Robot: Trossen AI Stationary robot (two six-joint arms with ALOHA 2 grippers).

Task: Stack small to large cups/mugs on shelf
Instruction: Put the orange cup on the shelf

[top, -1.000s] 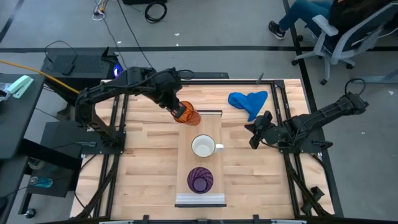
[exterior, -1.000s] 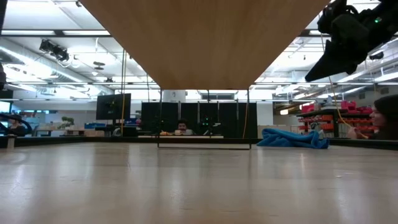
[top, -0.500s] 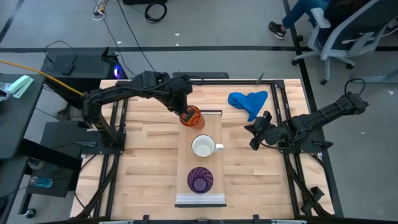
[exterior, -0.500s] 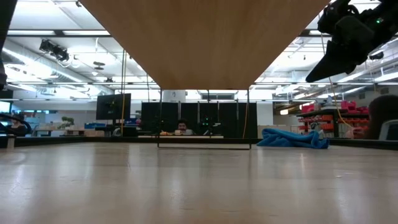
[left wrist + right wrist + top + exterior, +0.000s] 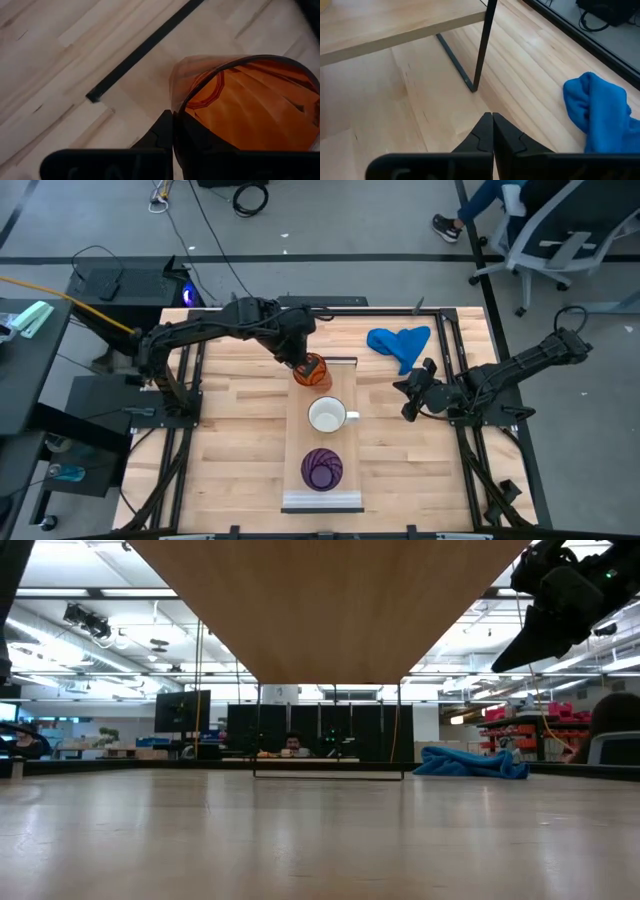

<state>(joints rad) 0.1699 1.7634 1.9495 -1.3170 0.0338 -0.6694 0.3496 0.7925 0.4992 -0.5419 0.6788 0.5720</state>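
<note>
The orange ribbed cup (image 5: 312,371) is at the far end of the shelf (image 5: 348,445), with my left gripper (image 5: 299,361) shut on it; whether its base rests on the plank I cannot tell. The white mug (image 5: 327,416) stands upright at the shelf's middle. The purple ribbed cup (image 5: 322,468) stands at its near end. My right gripper (image 5: 406,397) waits shut and empty to the right of the shelf, above the tabletop. My left gripper holds the orange cup by the wall at its rim (image 5: 176,111), one finger outside (image 5: 161,134) and the other inside the cup. The fingers slant down from the table's far left. The cup is tilted, its mouth toward the gripper.
A blue cloth (image 5: 400,342) lies on the tabletop at the far right, beyond my right gripper. The shelf stands raised on thin dark legs (image 5: 484,45). A person sits on an office chair (image 5: 560,235) beyond the table's far right corner.
My left gripper has carried the orange cup a little toward the table's right and near edges and downward, from the shelf's far left corner to over its far end. The hold has stayed shut.
</note>
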